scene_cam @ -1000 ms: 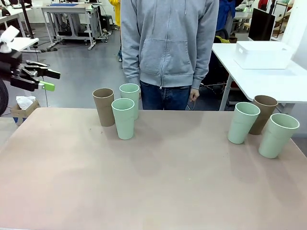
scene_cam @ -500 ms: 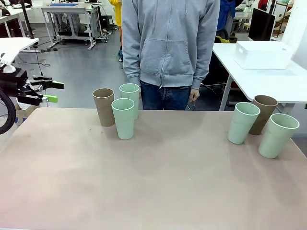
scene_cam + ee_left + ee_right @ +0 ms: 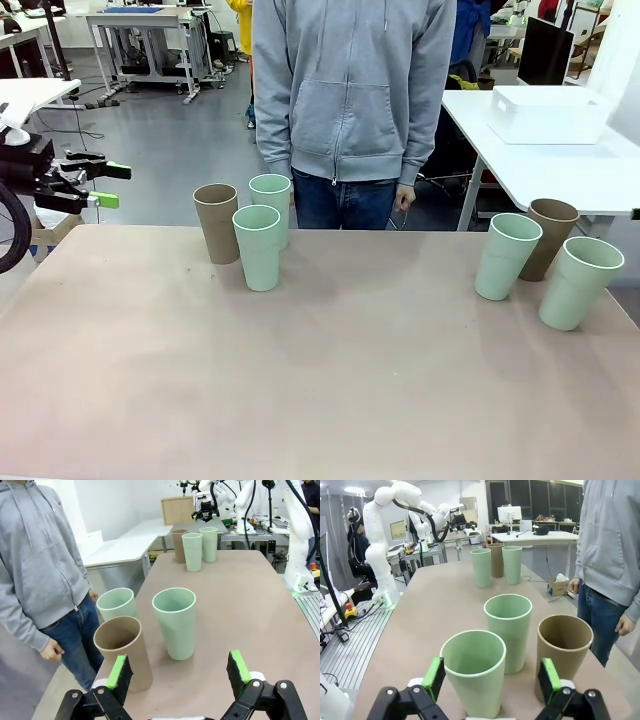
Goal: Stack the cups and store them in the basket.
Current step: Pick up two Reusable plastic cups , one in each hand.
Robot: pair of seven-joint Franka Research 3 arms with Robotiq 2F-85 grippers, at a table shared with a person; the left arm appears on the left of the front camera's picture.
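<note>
Six cups stand upright and unstacked on the table (image 3: 330, 400) in two clusters of three. One is toward the far left corner, a tan cup (image 3: 217, 222) with two mint cups (image 3: 258, 247) beside it. The other is by the right edge, again one tan and two mint. Mouths up and close together, they look set out so that each arm has its own trio to nest. The left gripper (image 3: 100, 185) hangs just outside the far left corner, fingers spread wide and holding nothing, aimed along the table at its cluster. The right gripper (image 3: 491, 679) is likewise agape and empty, lined up on the nearest mint cup (image 3: 473, 672) of the right trio. The basket (image 3: 548, 113) waits on a white side table (image 3: 560, 170) beyond the far right corner. It is probably empty, though its inside is hidden. A person (image 3: 350, 90) stands at the far edge, arms down.
</note>
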